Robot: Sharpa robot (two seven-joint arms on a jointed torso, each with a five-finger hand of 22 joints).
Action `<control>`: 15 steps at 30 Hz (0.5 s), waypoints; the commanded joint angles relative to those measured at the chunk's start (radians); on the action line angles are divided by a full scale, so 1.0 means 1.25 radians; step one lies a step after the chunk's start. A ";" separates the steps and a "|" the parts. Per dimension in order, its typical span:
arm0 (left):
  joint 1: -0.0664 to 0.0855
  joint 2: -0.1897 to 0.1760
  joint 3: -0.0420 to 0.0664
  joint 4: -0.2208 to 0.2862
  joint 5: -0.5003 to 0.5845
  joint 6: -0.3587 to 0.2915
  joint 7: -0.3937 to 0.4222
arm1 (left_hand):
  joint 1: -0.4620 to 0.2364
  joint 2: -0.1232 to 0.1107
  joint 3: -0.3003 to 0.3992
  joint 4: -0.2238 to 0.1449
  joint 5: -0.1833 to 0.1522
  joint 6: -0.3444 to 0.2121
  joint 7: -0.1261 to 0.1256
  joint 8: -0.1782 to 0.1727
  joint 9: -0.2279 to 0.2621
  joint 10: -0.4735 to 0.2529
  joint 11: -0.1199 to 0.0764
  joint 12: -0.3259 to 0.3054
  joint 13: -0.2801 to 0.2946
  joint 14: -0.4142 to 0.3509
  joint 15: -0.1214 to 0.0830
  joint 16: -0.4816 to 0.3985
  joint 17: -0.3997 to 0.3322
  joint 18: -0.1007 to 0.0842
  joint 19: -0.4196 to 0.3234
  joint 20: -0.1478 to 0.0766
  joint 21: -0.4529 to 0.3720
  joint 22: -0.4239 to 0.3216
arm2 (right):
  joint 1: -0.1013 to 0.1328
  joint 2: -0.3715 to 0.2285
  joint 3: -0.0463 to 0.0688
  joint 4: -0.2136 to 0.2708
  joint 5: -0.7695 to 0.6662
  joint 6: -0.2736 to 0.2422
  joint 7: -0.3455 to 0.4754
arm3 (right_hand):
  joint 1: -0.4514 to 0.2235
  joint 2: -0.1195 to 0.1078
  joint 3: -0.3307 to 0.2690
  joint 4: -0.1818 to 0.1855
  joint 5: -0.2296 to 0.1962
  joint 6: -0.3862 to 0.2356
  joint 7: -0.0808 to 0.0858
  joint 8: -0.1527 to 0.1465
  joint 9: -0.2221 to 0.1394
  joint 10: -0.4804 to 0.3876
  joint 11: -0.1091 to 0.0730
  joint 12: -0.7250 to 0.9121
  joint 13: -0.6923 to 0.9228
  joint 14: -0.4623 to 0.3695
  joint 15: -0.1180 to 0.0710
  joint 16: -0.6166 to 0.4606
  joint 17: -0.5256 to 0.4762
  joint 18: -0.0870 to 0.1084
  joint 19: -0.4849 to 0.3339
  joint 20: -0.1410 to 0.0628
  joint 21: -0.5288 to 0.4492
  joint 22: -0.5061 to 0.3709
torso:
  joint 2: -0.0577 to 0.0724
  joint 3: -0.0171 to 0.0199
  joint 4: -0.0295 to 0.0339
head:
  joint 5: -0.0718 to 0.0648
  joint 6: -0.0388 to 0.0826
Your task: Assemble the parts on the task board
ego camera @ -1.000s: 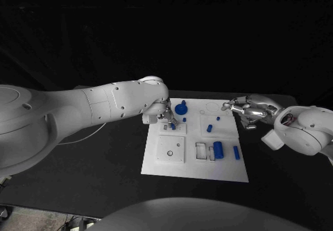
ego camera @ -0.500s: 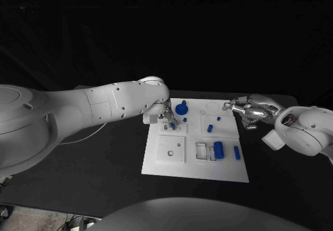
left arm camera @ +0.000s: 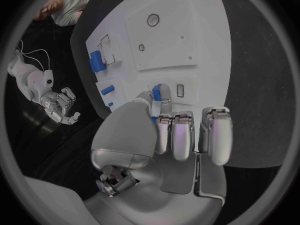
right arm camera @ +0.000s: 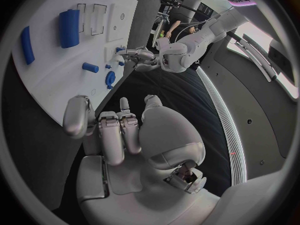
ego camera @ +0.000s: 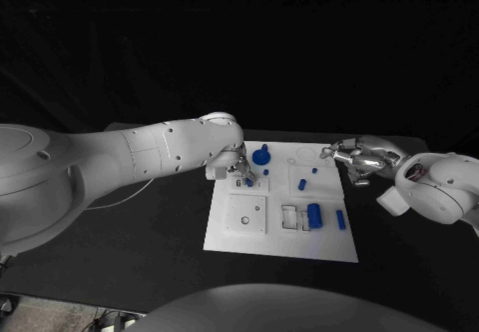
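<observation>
Fingers point(left arm camera: 164, 130) of the left hand point(ego camera: 239, 171) curl down over the task board point(ego camera: 282, 242), and a small blue part point(left arm camera: 160, 92) sits just past their tips, against the thumb. The left wrist view does not settle whether that part is pinched or merely touched, so the hand's grip cannot be told; the fingers lie narrow and close together. In the head view the big white arm hides most of this hand, leaving just the tips over the blue piece.

Beside those fingertips lies a small empty slot point(left arm camera: 180, 89) in the board. A short blue peg point(ego camera: 302, 185) lies farther out toward the other arm, with a round blue knob point(ego camera: 260, 156) at the board's far edge. On the side nearer the robot's body lie a large blue cylinder point(ego camera: 314, 215) next to clear rectangular frames, and a slim blue bar point(ego camera: 340, 219) by the board's edge.

The right hand point(ego camera: 354, 159) hovers off the board's far corner, fingers loosely curled with gaps between them, holding nothing.
</observation>
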State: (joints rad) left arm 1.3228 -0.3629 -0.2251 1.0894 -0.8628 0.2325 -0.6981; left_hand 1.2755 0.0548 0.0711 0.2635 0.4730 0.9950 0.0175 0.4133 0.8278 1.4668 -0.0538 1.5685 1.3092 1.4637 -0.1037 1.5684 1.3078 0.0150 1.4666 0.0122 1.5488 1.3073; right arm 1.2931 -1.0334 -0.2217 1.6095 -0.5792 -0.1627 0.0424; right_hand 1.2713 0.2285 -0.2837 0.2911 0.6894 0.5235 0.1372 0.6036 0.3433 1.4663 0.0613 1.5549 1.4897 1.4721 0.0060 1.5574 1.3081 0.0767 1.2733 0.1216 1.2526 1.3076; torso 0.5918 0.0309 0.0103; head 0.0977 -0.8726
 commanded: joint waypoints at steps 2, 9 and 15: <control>-0.003 0.004 0.000 -0.002 -0.003 -0.008 -0.116 | 0.003 -0.008 0.007 0.001 0.000 -0.002 -0.004 -0.004 0.001 0.083 -0.005 0.002 0.209 0.086 -0.005 0.002 0.210 -0.004 0.065 -0.007 -0.004 0.178 | -0.001 0.000 0.000 0.001 -0.007 0.002 0.002 | 0.007 -0.002 0.007 0.000 0.005 -0.004 0.002 0.000 -0.001 0.046 -0.004 -0.003 0.038 0.053 0.002 -0.006 0.185 0.008 -0.009 -0.001 -0.006 0.117 | 0.000 -0.0001 0.0001 | 0.000 0.000; -0.004 0.004 0.000 -0.003 0.001 -0.019 -0.106 | 0.003 -0.009 0.010 0.002 0.000 -0.003 -0.003 -0.006 0.002 0.083 -0.005 0.002 0.209 0.086 -0.004 0.002 0.210 -0.003 0.064 -0.007 -0.005 0.176 | -0.001 0.000 0.000 0.002 -0.007 0.002 0.001 | 0.007 -0.002 0.008 0.000 0.005 -0.005 0.002 -0.001 -0.001 0.046 -0.004 -0.003 0.037 0.053 0.002 -0.006 0.185 0.008 -0.010 -0.001 -0.007 0.117 | 0.000 0.0000 0.0002 | -0.001 0.000; -0.005 0.002 0.001 0.001 0.003 -0.032 -0.097 | 0.007 -0.013 0.017 0.001 0.002 -0.003 -0.004 -0.007 0.005 0.083 -0.005 0.002 0.209 0.086 -0.004 0.002 0.210 -0.003 0.064 -0.006 -0.005 0.176 | -0.001 -0.001 0.000 0.001 -0.008 0.002 0.000 | 0.008 -0.002 0.009 0.000 0.006 -0.005 0.002 -0.001 -0.001 0.045 -0.003 -0.004 0.037 0.052 0.003 -0.007 0.184 0.009 -0.011 0.000 -0.009 0.117 | 0.000 0.0000 0.0000 | 0.000 0.000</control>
State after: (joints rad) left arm 1.3177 -0.3607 -0.2244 1.0873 -0.8622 0.2111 -0.6981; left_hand 1.2773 0.0426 0.0856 0.2657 0.4701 0.9930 0.0158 0.4075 0.8315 1.4667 -0.0537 1.5684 1.3091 1.4637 -0.1037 1.5683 1.3076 0.0151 1.4666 0.0122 1.5488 1.3073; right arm 1.2929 -1.0340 -0.2217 1.6100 -0.5799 -0.1640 0.0415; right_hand 1.2711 0.2283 -0.2781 0.2912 0.6893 0.5235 0.1372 0.6036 0.3425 1.4648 0.0632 1.5547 1.4899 1.4735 0.0075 1.5519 1.3078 0.0767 1.2661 0.1215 1.2446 1.3074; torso 0.5920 0.0308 0.0103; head 0.0964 -0.8726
